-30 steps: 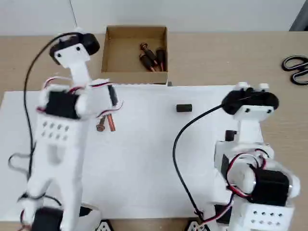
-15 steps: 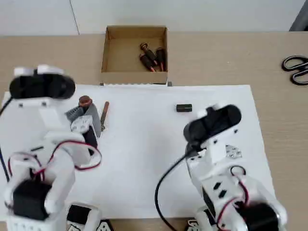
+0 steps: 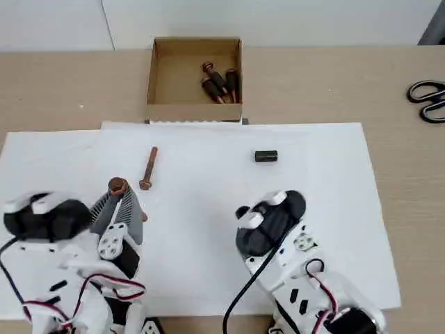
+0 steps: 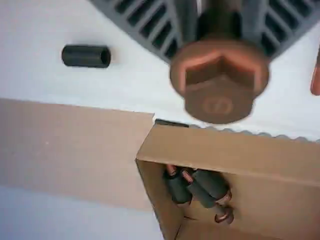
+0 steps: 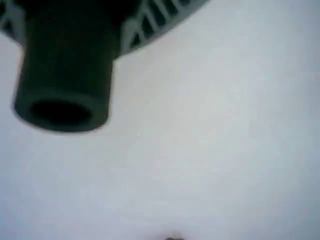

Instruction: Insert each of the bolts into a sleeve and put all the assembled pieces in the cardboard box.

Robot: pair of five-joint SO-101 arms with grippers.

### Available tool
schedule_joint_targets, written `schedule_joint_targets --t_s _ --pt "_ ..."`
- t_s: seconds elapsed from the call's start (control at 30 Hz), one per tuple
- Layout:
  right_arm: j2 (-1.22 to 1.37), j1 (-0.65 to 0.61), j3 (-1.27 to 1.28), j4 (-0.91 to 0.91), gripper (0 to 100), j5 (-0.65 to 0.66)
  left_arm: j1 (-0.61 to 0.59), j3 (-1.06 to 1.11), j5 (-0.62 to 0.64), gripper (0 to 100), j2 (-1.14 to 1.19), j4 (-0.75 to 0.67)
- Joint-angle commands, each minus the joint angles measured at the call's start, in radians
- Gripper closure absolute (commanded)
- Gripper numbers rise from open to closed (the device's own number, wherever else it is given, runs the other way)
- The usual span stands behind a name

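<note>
Gripping, left arm: left gripper [image 3: 119, 197] over the left-middle part of the sheet, short of the cardboard box [image 3: 194, 111], fingers clamped on the held bolt [image 4: 219, 80], hex head pointing toward the box.
Right arm: right gripper [image 5: 67, 12], about as far from the box, closed around the held sleeve [image 5: 62, 85], open bore facing out.
Bolts, counted: two outside the box, the held one and a loose bolt [image 3: 148, 168] lying between the left gripper and the box.
Sleeves, counted: two outside the box, the held one and a loose sleeve [image 3: 265, 156] lying near the box's corner on the right arm's side.
Assembled pieces: assembled pieces [image 3: 220, 82], three as best I can see, bunched inside the box on the right arm's side.
Surface: white sheet [image 3: 208, 229] reaching up to the box's near wall, on a tan table [image 3: 313, 83].
Room: scissors [image 3: 426, 99] on the table, well apart from the box; pale wall [image 3: 278, 21] beyond the box.
</note>
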Motion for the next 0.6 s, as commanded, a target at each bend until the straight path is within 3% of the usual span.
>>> schedule_joint_targets --t_s 0.0,0.13,0.37,0.57 --pt "-0.041 -0.012 0.046 -0.054 99.6 0.021 -0.005 0.013 0.109 99 -0.012 -0.058" --pt "-0.035 -0.028 0.100 -0.125 99.6 0.020 -0.002 0.067 0.175 99 -0.012 -0.110" --pt "-0.035 -0.122 0.222 -0.294 99.6 0.025 -0.003 0.202 0.118 99 -0.012 -0.178" --pt "-0.033 -0.157 0.348 -0.470 99.6 0.028 0.000 0.315 0.086 99 -0.012 -0.347"
